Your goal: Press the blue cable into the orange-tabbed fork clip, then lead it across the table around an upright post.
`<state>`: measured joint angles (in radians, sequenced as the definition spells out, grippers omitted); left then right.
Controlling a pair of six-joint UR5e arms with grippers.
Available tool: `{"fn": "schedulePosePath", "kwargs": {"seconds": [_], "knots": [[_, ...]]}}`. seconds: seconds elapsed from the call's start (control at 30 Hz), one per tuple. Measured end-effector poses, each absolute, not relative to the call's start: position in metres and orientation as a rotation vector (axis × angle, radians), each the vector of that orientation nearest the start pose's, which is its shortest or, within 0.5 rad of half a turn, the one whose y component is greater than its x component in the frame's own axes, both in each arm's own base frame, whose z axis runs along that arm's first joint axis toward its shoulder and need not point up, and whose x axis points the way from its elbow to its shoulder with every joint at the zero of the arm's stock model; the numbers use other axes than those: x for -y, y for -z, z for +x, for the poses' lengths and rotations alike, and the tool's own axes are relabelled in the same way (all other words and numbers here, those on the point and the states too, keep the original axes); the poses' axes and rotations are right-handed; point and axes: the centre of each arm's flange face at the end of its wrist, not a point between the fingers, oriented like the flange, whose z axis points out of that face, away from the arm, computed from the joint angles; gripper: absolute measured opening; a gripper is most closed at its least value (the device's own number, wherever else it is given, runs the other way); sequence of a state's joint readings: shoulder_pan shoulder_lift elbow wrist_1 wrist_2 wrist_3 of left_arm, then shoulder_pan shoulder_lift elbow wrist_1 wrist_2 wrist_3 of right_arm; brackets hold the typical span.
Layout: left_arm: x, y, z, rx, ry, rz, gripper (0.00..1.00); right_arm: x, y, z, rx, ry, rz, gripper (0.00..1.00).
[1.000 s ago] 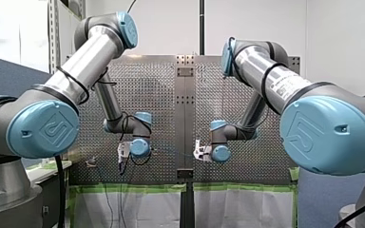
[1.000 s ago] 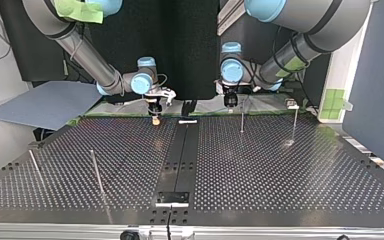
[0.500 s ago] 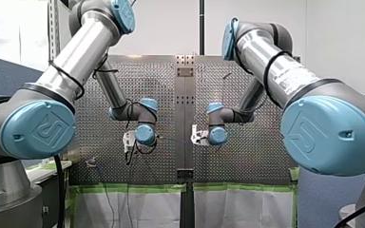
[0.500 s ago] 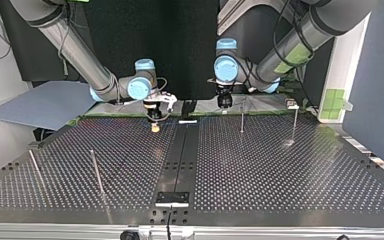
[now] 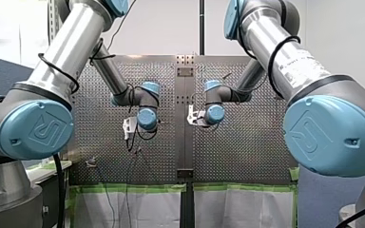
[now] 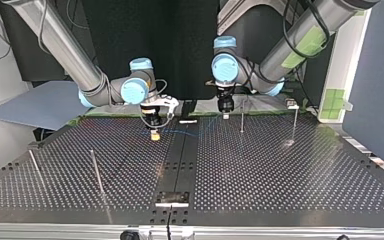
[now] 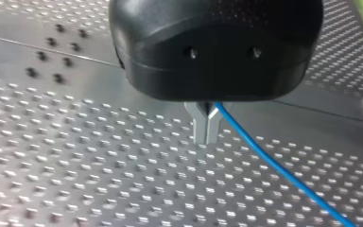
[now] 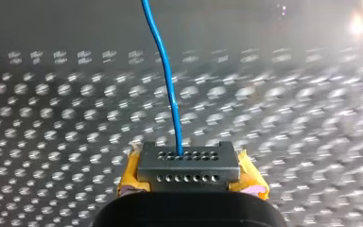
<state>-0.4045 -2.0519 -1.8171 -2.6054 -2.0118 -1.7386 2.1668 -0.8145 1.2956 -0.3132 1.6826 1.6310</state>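
The thin blue cable (image 7: 274,165) leaves the base of my left gripper's metal fingers, which are shut on it just above the perforated table. My right gripper (image 8: 188,165), with yellow pads, is shut on the same cable (image 8: 168,90), which runs away ahead of it. In the top view my right gripper (image 6: 154,134) hangs left of the centre strip and my left gripper (image 6: 224,114) right of it, with the cable (image 6: 186,133) faintly spanning between them. A small clip (image 5: 91,162) sits near the front view's lower left, apart from both grippers.
Thin upright posts stand on the table (image 6: 280,180): one (image 6: 241,119) just beside my left gripper, another (image 6: 294,125) further right, and two (image 6: 96,172) (image 6: 34,167) at the top view's left. A dark centre strip (image 6: 180,155) divides the table.
Both grippers have risen and moved away from the table's edge by the arms, upward in the front view, carrying the cable. The cable now shows stretched between them.
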Motion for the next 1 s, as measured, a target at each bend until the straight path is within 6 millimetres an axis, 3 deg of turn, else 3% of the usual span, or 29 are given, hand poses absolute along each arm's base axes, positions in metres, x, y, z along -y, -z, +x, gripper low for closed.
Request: {"fn": "schedulePosePath", "kwargs": {"seconds": [0.33, 0.53, 1.0], "knots": [[0.302, -0.238, 0.485, -1.677, 0.029, -0.156, 0.00, 0.513, -0.238, 0.507, 1.045, -1.506, 1.662, 0.00], [0.298, -0.282, 0.489, -1.631, 0.037, -0.180, 0.00, 0.512, -0.286, 0.507, 1.025, -1.540, 1.620, 0.00], [0.301, -0.393, 0.481, -1.514, 0.072, -0.186, 0.00, 0.500, -0.427, 0.493, 0.966, -1.637, 1.486, 0.00]]}}
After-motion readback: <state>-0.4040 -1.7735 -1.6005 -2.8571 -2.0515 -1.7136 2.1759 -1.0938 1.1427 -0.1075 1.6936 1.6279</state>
